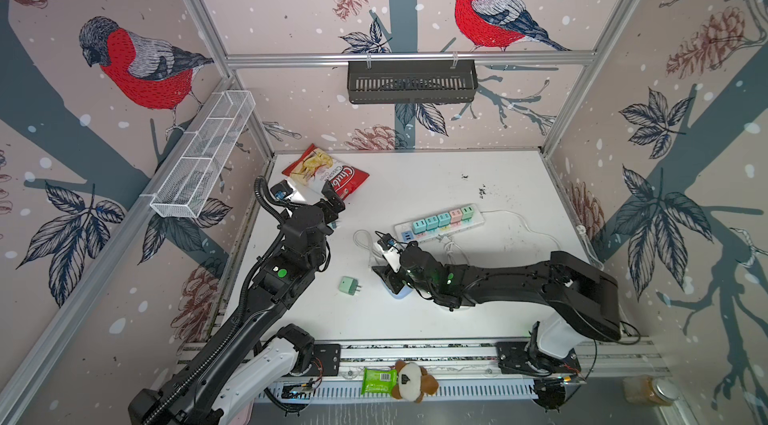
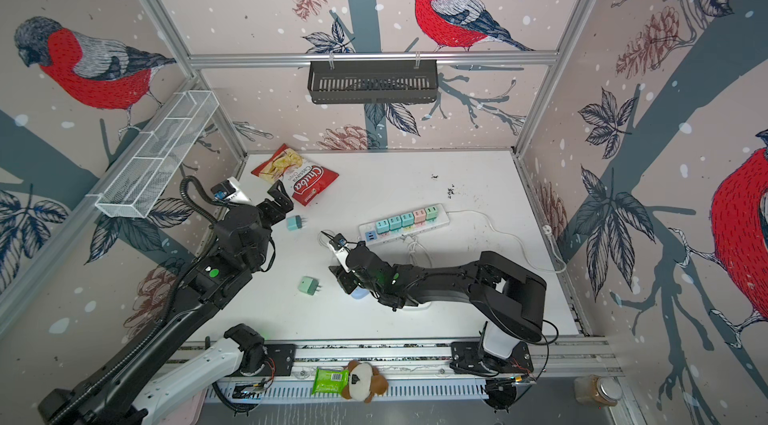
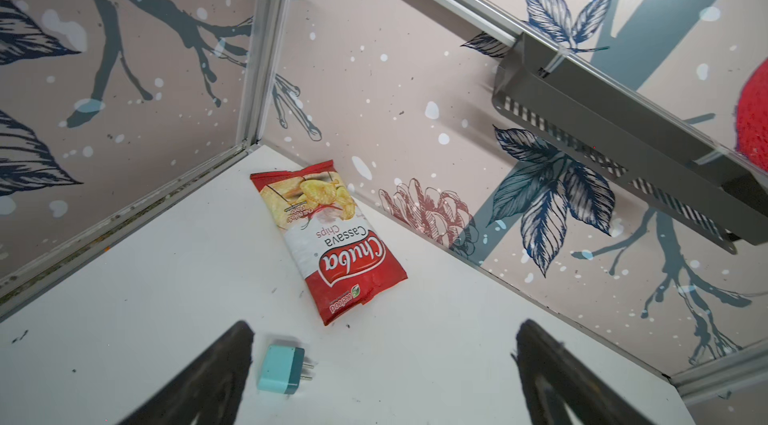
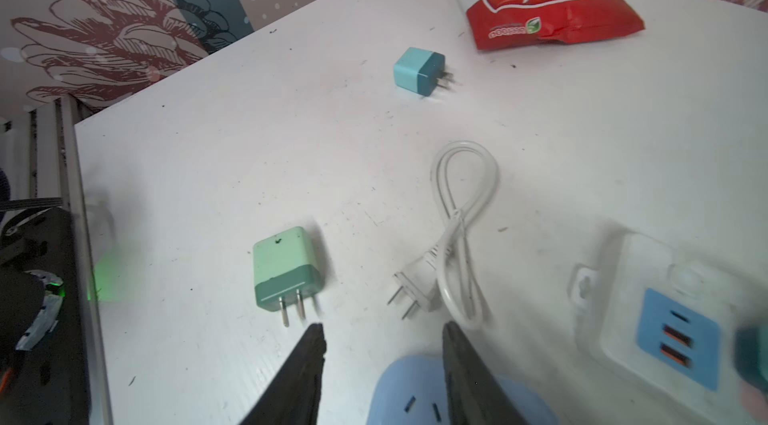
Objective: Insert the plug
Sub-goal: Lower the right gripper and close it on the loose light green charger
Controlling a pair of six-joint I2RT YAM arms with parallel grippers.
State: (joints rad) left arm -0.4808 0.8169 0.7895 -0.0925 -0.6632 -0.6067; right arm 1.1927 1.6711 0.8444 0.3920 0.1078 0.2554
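A mint-green plug [image 1: 349,285] [image 4: 286,269] lies loose on the white table, prongs toward my right gripper [image 4: 382,329] [image 1: 390,282]. That gripper's jaws stand apart, low over a pale-blue socket piece [image 4: 415,389] [image 2: 358,293]; one finger overlaps it, the other is clear of it. A teal plug [image 3: 282,369] [image 2: 294,222] lies beside one finger of my wide-open left gripper [image 3: 382,331] [image 2: 280,198]. The white power strip [image 1: 440,221] [image 4: 665,319] holds several coloured plugs. A white corded plug [image 4: 415,290] lies near it.
A red chips bag [image 1: 328,173] [image 3: 332,236] lies at the back left. A white wire basket [image 1: 203,157] hangs on the left wall, a black basket [image 1: 411,82] on the back wall. A green pack [image 1: 378,379] and plush toy [image 1: 415,381] sit at the front rail.
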